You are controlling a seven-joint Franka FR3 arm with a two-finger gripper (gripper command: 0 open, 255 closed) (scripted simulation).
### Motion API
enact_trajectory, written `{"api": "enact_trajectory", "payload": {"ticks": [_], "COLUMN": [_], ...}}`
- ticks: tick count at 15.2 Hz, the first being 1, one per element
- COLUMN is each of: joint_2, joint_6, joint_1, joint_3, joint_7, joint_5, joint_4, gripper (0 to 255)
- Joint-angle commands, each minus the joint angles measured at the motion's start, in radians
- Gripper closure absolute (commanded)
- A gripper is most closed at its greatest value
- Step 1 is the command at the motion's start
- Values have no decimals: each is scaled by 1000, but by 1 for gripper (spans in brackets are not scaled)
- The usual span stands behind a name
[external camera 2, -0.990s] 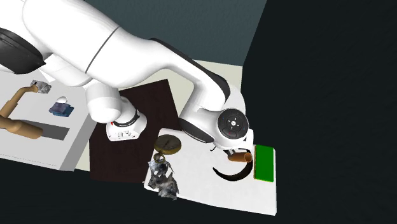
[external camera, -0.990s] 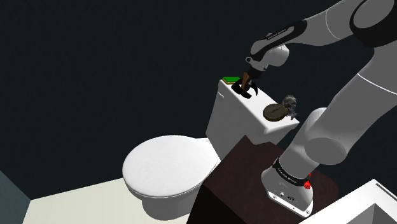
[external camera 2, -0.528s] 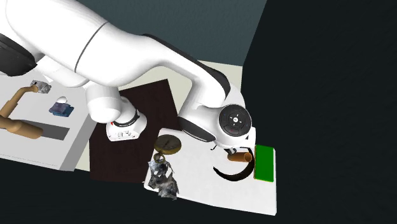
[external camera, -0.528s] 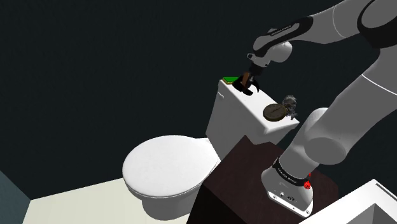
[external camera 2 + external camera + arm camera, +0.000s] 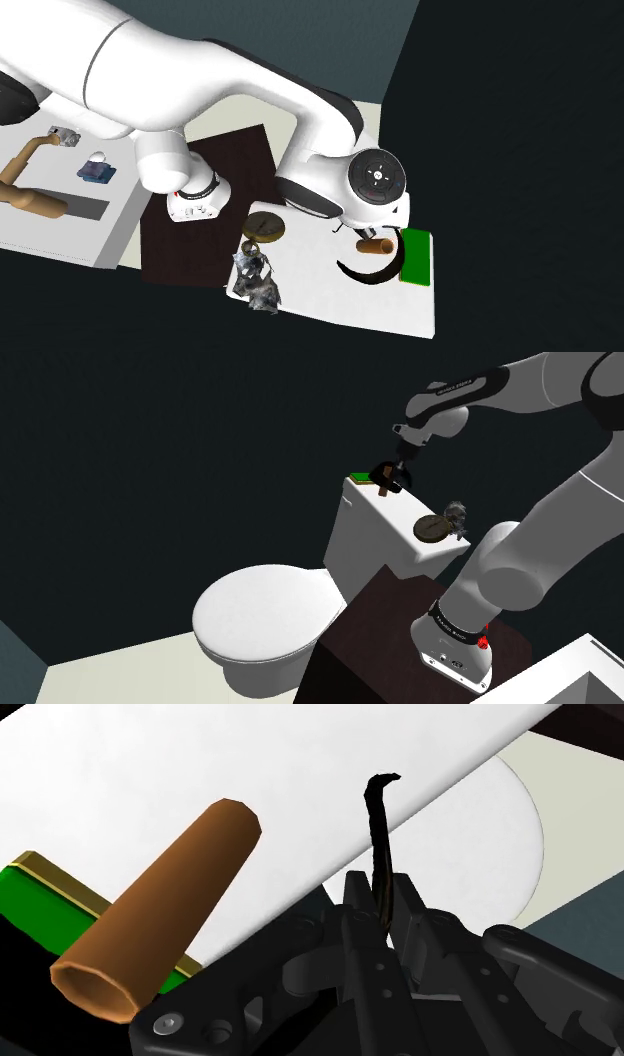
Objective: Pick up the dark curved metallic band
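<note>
My gripper (image 5: 380, 904) is shut on the dark curved band (image 5: 378, 834), whose thin black strip rises from between the fingers. A brown tube (image 5: 160, 924) sits close beside the band. In the shoulder view the gripper (image 5: 390, 470) holds the band (image 5: 381, 476) just above the white toilet tank lid (image 5: 385, 527). From the second exterior view the band (image 5: 365, 275) curves below the hand, the tube (image 5: 376, 246) next to it.
A green book (image 5: 415, 257) lies at the tank lid's far end. A round bronze disc (image 5: 432, 528) and a grey crumpled figure (image 5: 458, 514) sit at its near end. The white toilet seat (image 5: 265, 614) lies below, and the dark stand (image 5: 380, 642) beside it.
The gripper has risen from the tank lid with the band in it, and the wrist has swung up and toward the shoulder view's right.
</note>
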Motion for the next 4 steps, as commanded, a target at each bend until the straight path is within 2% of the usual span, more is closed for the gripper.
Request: {"api": "enact_trajectory", "payload": {"ticks": [1,4], "joint_2": [-19,-27], "joint_6": [-31,-47], "joint_1": [-3,-5], "joint_3": [8,12], "joint_7": [14,20], "joint_5": [-13,-18], "joint_4": [16,25], "gripper": [255,255]}}
